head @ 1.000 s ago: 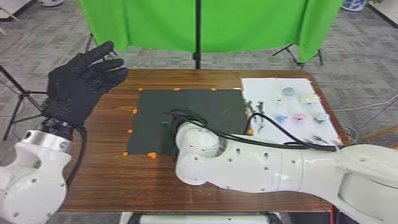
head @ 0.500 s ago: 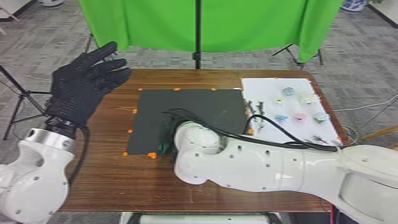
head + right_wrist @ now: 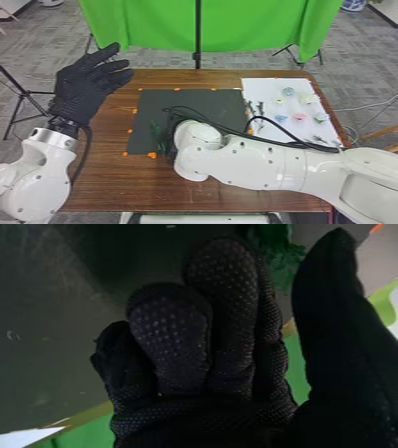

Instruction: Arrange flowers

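Brown table (image 3: 98,185), flowers (image 3: 299,117) on white sheet (image 3: 263,89), left hand (image 3: 83,91) with fingers relaxed, right hand (image 3: 171,137) hold unclear

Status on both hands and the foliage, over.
Left hand open, raised. Right hand open over dark mat. Green foliage near its fingers, hold unclear. Right arm hides part of mat.

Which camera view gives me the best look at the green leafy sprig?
The right wrist view: the green leafy sprig looks larger there, though the picture's edge cuts it off. The head view shows it small and dim against the dark rectangular mat, beside the white right arm.
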